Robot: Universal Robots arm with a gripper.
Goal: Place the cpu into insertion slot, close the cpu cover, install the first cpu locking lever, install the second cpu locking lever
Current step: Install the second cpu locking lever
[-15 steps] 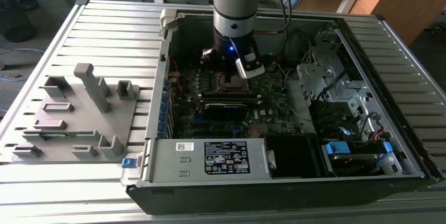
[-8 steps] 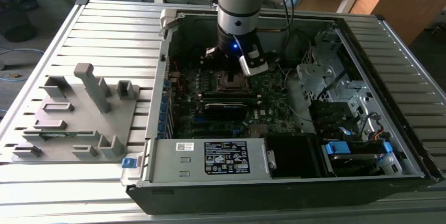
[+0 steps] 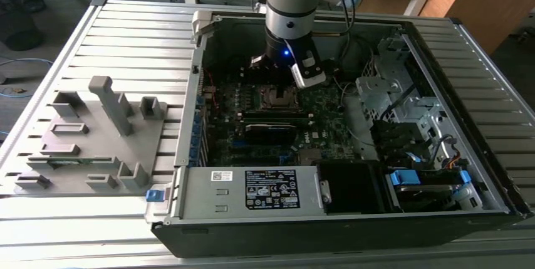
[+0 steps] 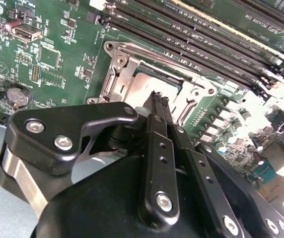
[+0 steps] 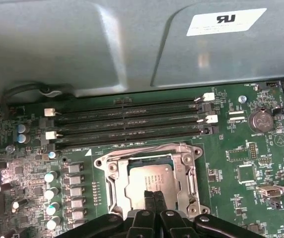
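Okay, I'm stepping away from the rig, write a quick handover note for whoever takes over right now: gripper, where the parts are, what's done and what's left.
Gripper: jaws shut, empty, tips just above the cpu, inside the open computer case.
Cpu: already lying in the insertion slot on the motherboard, its silver top showing in both wrist views.
Cpu cover: it seems to lie down around the chip as a silver frame, though I can't confirm it is fully closed.
Locking levers: their state can't be told.
Left: check the cover, then latch both levers.

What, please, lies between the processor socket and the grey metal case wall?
In the first wrist view, four long black memory slots on the green board lie between the socket and the grey wall.
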